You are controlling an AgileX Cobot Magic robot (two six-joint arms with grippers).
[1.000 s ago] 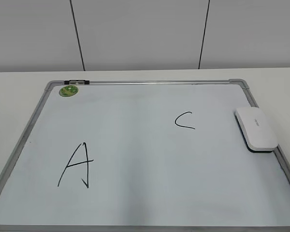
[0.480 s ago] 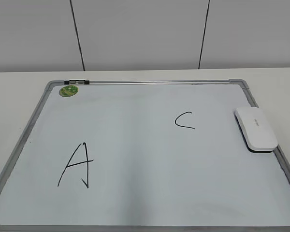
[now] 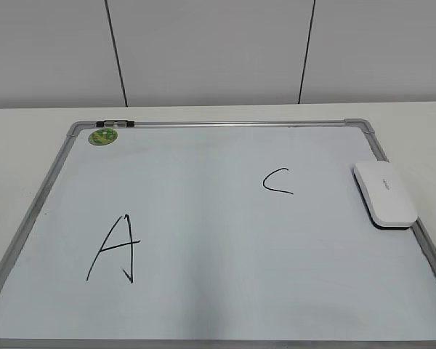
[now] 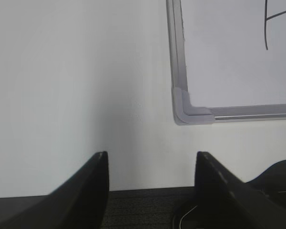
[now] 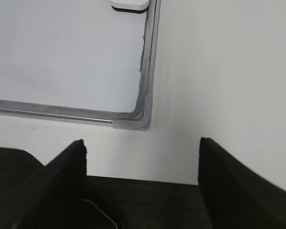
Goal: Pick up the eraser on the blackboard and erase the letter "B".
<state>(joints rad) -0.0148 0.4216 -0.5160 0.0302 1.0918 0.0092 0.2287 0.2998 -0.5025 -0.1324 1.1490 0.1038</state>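
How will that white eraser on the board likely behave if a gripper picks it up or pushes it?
The eraser looks like smooth, rounded plastic, so the fingers may slip. It lies flat and low, unlikely to tip or roll. On the glossy whiteboard it would probably slide easily.

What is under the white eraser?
The eraser lies on the whiteboard, by its right frame. A thin dark underside shows along its edge. Any writing beneath it would be covered.

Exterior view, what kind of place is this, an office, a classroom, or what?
Probably a lab or office test bench: a whiteboard lies flat on a plain white table, with an eraser and green magnet on it, before bare grey wall panels.
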